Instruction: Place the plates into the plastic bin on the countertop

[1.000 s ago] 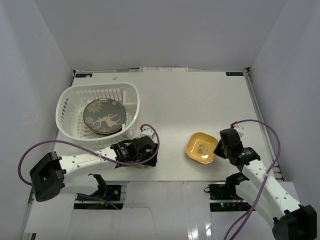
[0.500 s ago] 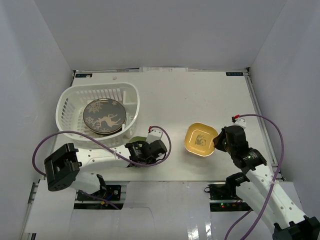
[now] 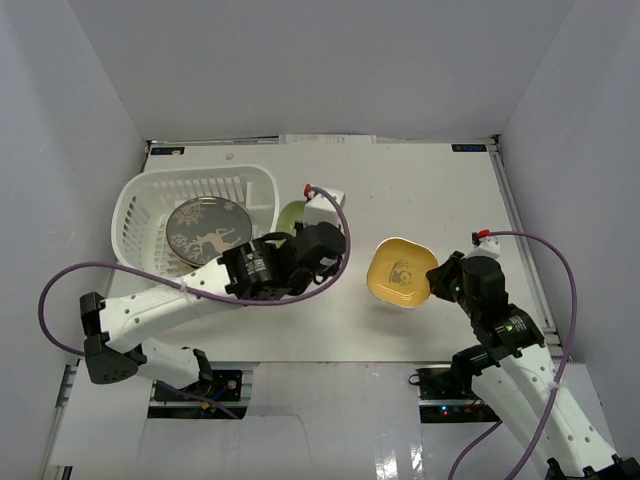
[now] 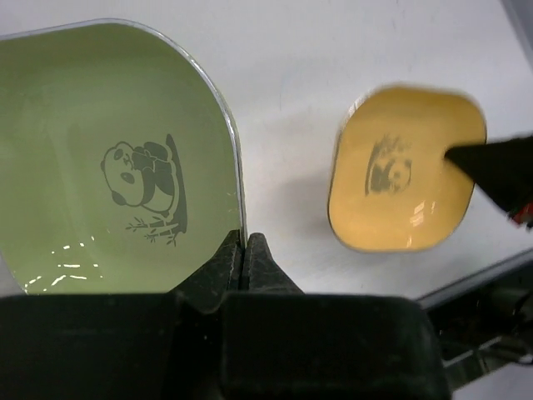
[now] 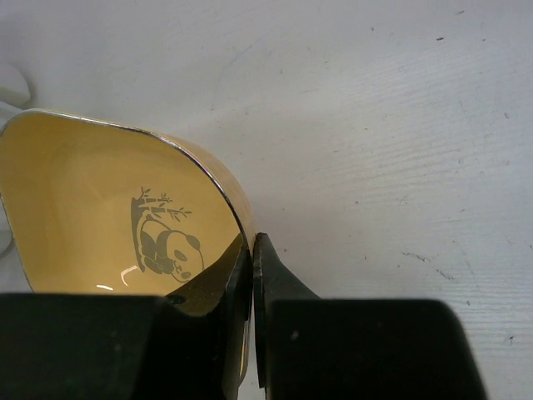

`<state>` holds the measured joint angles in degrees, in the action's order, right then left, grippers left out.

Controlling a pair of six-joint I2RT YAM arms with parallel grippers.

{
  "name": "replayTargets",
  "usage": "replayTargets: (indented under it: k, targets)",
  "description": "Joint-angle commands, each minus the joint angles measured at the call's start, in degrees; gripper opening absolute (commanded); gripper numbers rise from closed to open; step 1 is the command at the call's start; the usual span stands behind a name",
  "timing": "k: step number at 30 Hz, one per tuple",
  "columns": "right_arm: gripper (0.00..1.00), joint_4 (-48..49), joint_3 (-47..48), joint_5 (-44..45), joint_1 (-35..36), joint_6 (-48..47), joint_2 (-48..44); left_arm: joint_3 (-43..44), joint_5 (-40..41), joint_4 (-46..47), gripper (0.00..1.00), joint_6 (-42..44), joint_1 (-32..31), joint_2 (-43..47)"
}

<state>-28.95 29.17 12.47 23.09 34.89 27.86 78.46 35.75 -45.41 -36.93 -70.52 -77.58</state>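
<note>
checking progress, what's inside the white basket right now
The white basket holds the grey deer plate, lying flat. Whether more plates lie under it cannot be seen: it covers the bottom there, and the left arm hides the near right corner.

The top view is bright, lit evenly and diffusely from above. The yellow plate (image 3: 400,273) throws only a faint, soft shadow on the table (image 3: 420,190) just beneath it. In the left wrist view that plate's rim is smeared, with a pale shadow to its left. The green plate (image 4: 117,158) left of it is sharp, with small white glints low down. The left gripper (image 4: 246,243) is a dark, detail-less mass. In the right wrist view the table right of the yellow plate is crisp and the right gripper (image 5: 251,250) black and soft.
</note>
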Motion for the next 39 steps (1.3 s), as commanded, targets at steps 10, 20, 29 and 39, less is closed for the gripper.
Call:
replayTargets:
  k: [10, 20, 29, 39]
  targets:
    - [0.08, 6.96, 0.28, -9.02, -0.24, -0.79, -0.09, -1.36, -9.99, 5.4, 0.0, 20.14, 41.77, 0.51]
    - [0.08, 16.37, -1.48, -17.65, 0.11, 1.31, 5.36, -9.28, -12.98, 10.25, 0.11, 21.11, 46.53, -2.4]
    - [0.08, 23.49, 2.47, -18.54, 5.2, 3.34, 14.23, -10.87, -13.16, 10.69, 0.63, 21.81, 47.32, -1.7]
    - [0.08, 30.79, 22.05, -10.01, 21.46, 1.76, 38.63, -7.09, -24.39, 17.97, 0.98, 17.78, 47.32, 18.59]
